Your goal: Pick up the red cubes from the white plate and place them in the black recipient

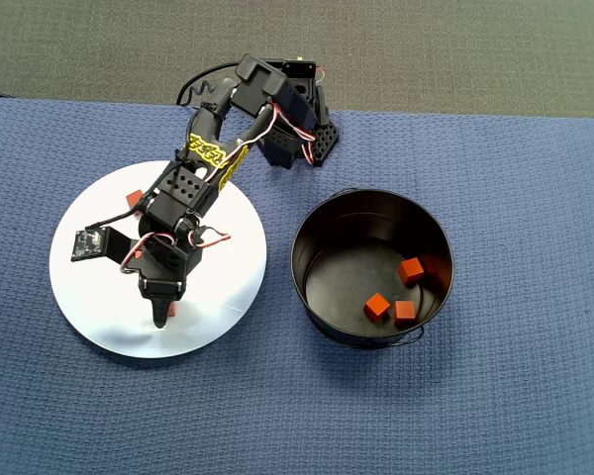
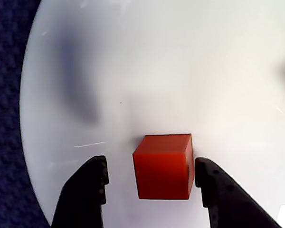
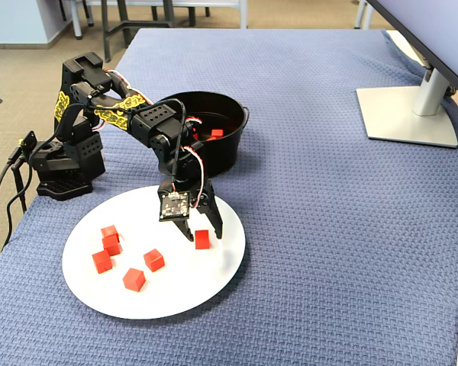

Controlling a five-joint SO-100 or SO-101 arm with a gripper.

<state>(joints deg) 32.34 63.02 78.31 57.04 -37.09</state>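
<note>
The black two-finger gripper (image 2: 149,178) stands open over the large round glossy white plate (image 2: 156,66), its tips down at the plate surface. Between the jaws sits one small matte red-orange cube (image 2: 163,166); in the wrist view the right finger (image 2: 213,187) is at or just beside the cube's side, while the left finger (image 2: 88,183) stands clear of it with a strip of bare plate between. The fixed view shows the same gripper (image 3: 202,233) straddling that cube (image 3: 202,239) near the plate's edge.

Farther out from the gripper on the same plate (image 3: 183,293), five more red cubes (image 3: 133,280) lie scattered on the far side of the plate, well apart from the fingers. In the overhead view the arm covers most of them.

Beyond the plate's rim, beside the arm, stands the round glossy black metal pot (image 1: 322,223) with tall walls and a thin wire handle. Three cubes (image 1: 376,306) lie on its flat bottom, toward the side away from the gripper. Everything rests on a blue woven cloth (image 1: 515,396).
</note>
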